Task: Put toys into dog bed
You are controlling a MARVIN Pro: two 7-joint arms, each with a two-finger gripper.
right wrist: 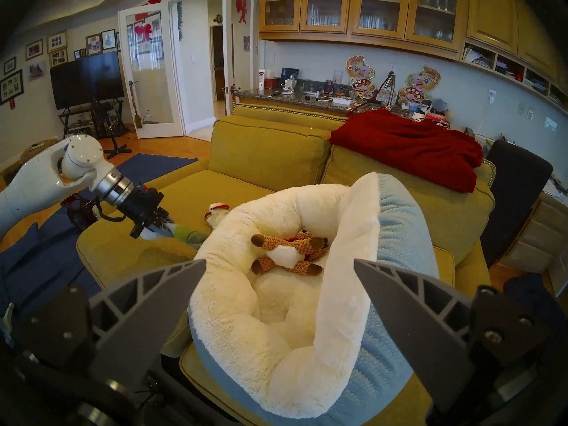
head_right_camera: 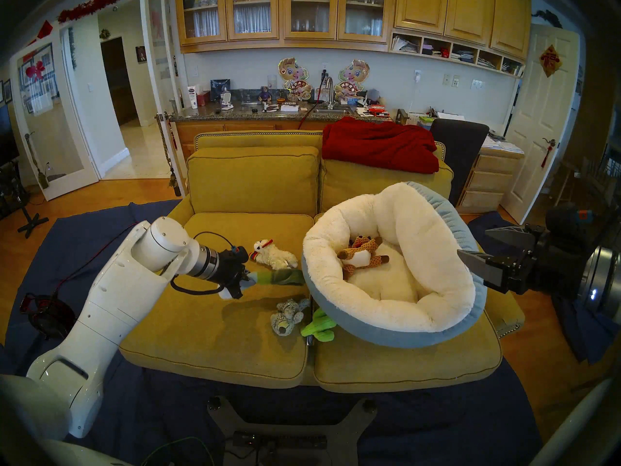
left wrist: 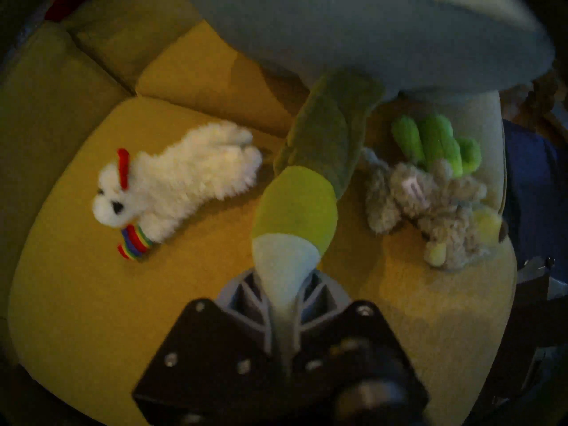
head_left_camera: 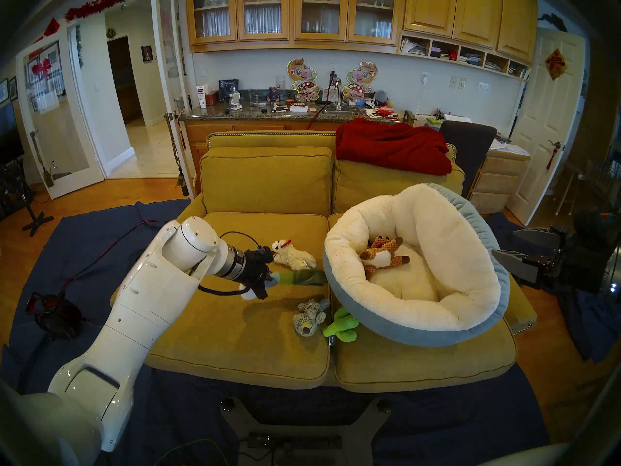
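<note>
From the head cams your left gripper (head_left_camera: 268, 280) is clamped on the white end of the leek (head_left_camera: 295, 277), whose green end reaches right to the dog bed (head_left_camera: 484, 307); the brown knitted animal (head_left_camera: 383, 255) already lies inside. Left wrist cam: fingers (left wrist: 310, 305) pinch that leek (left wrist: 295, 213), lamb (left wrist: 181, 176) left, grey animal (left wrist: 427, 207) and cactus (left wrist: 433, 142) right. Right wrist cam: your right gripper (right wrist: 279, 268) hangs wide open, empty, near the bed's (right wrist: 396, 213) right side

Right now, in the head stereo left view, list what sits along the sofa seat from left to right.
left gripper shut on the leek toy → grey mottled plush animal → green cactus toy → brown knitted animal lying inside the dog bed → open right gripper. The white lamb overlaps the leek toy's span, so it is left out.
</note>
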